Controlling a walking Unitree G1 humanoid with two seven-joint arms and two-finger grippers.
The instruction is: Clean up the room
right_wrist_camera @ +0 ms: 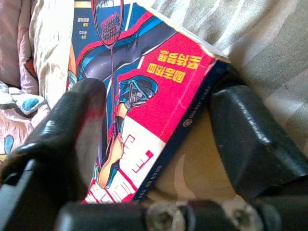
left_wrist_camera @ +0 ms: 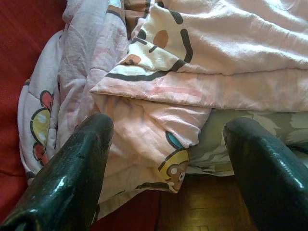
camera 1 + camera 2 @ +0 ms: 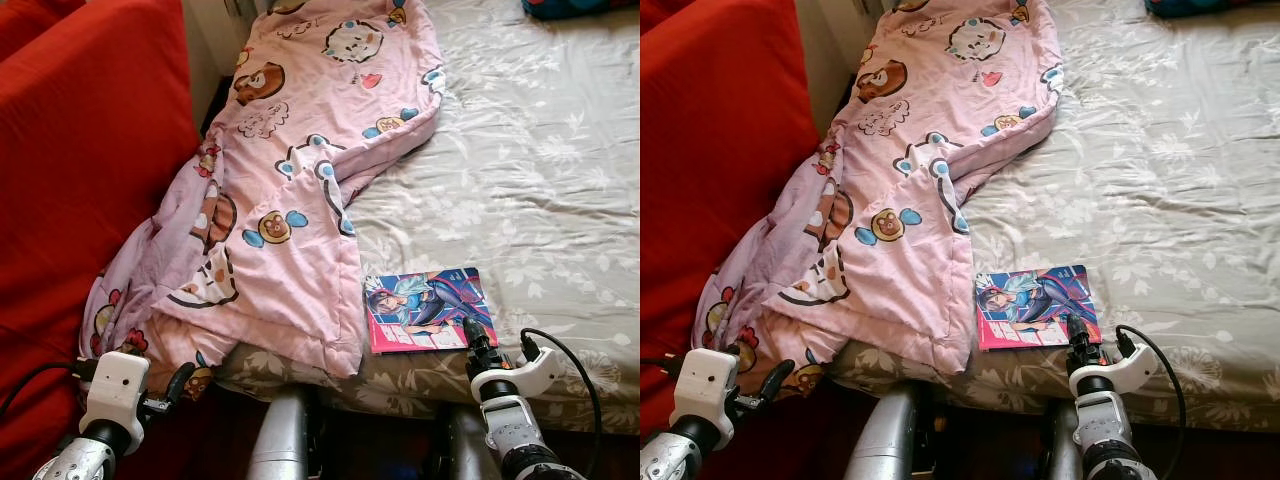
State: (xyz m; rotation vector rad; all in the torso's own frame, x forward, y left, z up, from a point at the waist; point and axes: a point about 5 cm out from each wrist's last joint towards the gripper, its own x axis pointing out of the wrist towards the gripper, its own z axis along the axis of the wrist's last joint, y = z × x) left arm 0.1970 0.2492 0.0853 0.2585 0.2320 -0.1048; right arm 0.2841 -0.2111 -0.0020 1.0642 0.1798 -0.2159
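Book [image 3: 428, 309] corner sits between open right pincer [image 1: 159, 125] fingers.

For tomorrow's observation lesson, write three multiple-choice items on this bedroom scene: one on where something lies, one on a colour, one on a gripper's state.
1. Where does the book lie?
A. on the bed, near its front edge
B. on the floor
C. under the blanket

2. What colour is the sofa beside the bed?
A. green
B. red
C. grey

3. How is the right gripper?
A. shut on the blanket
B. open, its fingers either side of the book's corner
C. shut and away from the book

Answers: 1 A, the book rests on the sheet beside the pink blanket. 2 B, the cushions are red. 3 B, the right wrist view shows a gap between the fingers with the corner in it.
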